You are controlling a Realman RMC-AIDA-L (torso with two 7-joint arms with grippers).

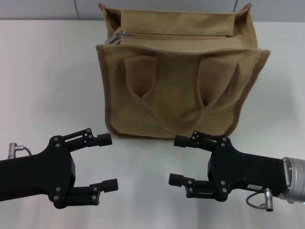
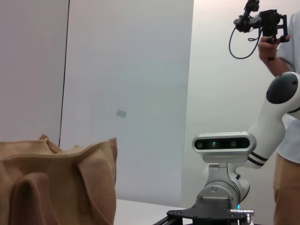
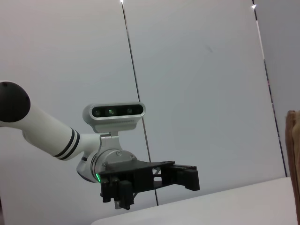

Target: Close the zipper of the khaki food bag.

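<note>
Two end effectors low over the white table (image 1: 43,62), left end effector (image 1: 108,162) and right end effector (image 1: 175,160) both spread wide, empty, near the khaki food bag (image 1: 178,102), zipper (image 1: 171,36) pull at its left end.

Bright, even overhead light, soft shadows under the khaki food bag (image 1: 181,81), slight blur.

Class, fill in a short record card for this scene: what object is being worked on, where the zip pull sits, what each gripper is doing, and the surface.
Object: boxy tan canvas food bag with brown piping, standing upright
Zipper: khaki zip line across the top
Pull tab: small silver metal pull tab at the robot's left end
Left gripper: open, in front of the bag, apart from it
Right gripper: open, in front of the bag, apart from it
Surface: white table
</note>
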